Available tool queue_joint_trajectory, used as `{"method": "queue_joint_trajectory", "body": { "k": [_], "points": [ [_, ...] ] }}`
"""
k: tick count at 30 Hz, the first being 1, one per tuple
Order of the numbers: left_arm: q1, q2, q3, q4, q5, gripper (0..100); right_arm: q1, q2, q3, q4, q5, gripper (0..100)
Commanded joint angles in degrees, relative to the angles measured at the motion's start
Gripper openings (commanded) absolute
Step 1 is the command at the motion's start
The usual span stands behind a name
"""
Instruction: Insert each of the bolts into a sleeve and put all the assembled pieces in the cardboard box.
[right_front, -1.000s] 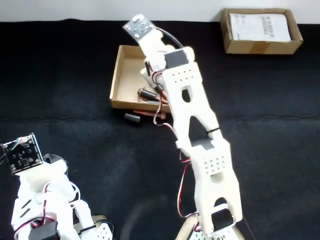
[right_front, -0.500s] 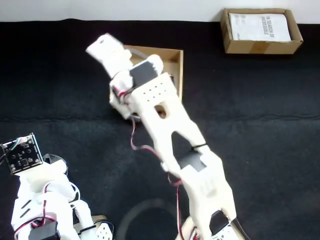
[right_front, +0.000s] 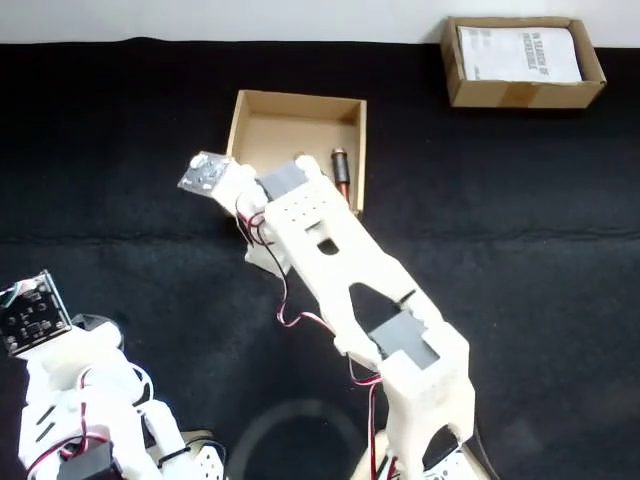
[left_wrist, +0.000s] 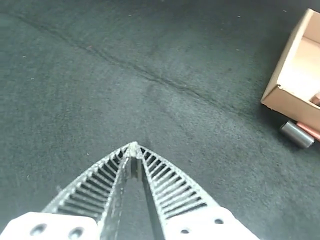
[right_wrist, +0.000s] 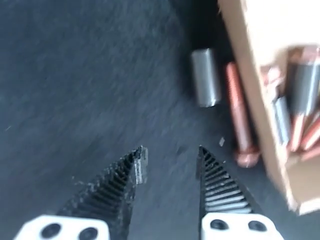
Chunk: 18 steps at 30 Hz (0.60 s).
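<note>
- The right hand (right_wrist: 170, 159) is released: its jaws stand apart with nothing between them. It hangs low over the counter (right_wrist: 75, 60), just outside the near corner of the cardboard box (right_wrist: 250, 55).
- One loose sleeve (right_wrist: 205, 77) and one loose bolt (right_wrist: 239, 115) lie side by side on the counter along the outer wall of the box. The bolt lies between the sleeve and the wall. The two parts are not joined.
- Several assembled pieces (right_wrist: 300, 95) lie inside the box at this corner.
- Judgement: the open jaws suit a pick-up of one loose part. The sleeve is the more accessible, because the bolt lies close to the wall and leaves little room for a finger on that side.
- The left hand (left_wrist: 133, 149) is clenched, with its fingertips meeting on nothing. It sits over bare counter, well apart from the box.
- Judgement: this parked position keeps the left arm out of the right arm's working space. It will be needed once a part is lifted, since insertion calls for both hands.
- Judgement: the task is partly complete. At least one bolt and sleeve pair is not yet assembled and boxed.
</note>
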Motion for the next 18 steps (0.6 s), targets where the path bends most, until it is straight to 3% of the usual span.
{"method": "queue_joint_trajectory", "body": {
  "k": [1, 18],
  "points": [
    [-2.3, -0.3, -0.2, -0.4, -0.4, 1, 1.0, -0.3, 1.1, -5.6, 2.6, 14.1],
    [-5.0, -0.3, 5.1, -4.8, -2.8, 1, 4.7, 20.2, -21.1, -6.6, 6.6, 14.1]
  ]
}}
